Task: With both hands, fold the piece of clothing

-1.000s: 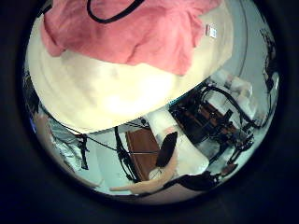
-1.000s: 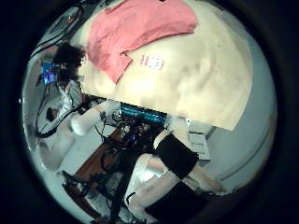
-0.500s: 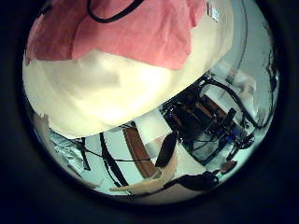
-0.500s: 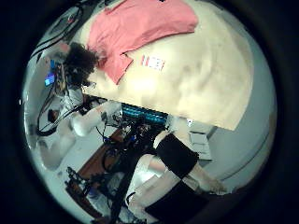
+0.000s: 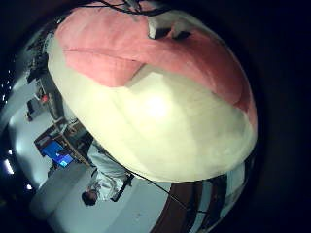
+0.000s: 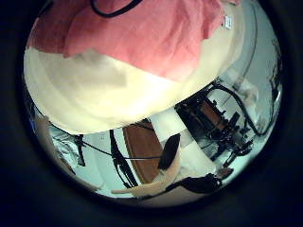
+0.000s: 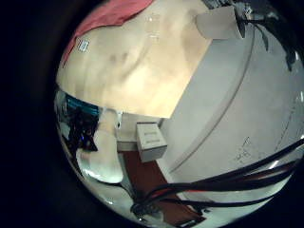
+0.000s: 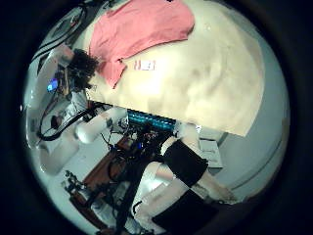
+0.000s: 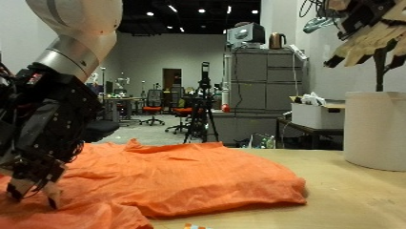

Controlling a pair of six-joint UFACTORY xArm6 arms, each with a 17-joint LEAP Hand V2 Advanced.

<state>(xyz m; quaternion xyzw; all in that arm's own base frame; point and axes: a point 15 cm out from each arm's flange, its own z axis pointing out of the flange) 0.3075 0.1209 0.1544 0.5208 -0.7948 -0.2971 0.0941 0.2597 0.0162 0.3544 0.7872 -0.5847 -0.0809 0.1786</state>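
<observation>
An orange piece of clothing (image 9: 191,176) lies spread on the pale wooden table (image 9: 343,200), with a fold along its near edge. My left hand (image 9: 45,134) is down at the cloth's end, fingertips on the cloth and dragging it. My right hand (image 9: 368,33) is high above the table's other end, fingers spread and empty. The cloth lies flat below the palm in the left little finger side view (image 5: 146,58) and the left thumb side view (image 6: 133,33). It lies farther off in the right thumb side view (image 8: 137,29) and at the edge of the right little finger side view (image 7: 114,11).
A small white tag (image 8: 145,66) lies on the table just beside the cloth; it also shows in the right little finger side view (image 7: 84,45). A tall white cylinder (image 9: 377,129) stands on the table below my right hand. The table's edges drop off around the cloth.
Only the left thumb side palm view has shifted a little, so only the left hand has moved slightly. The cloth and the tag have slid to the left along the table.
</observation>
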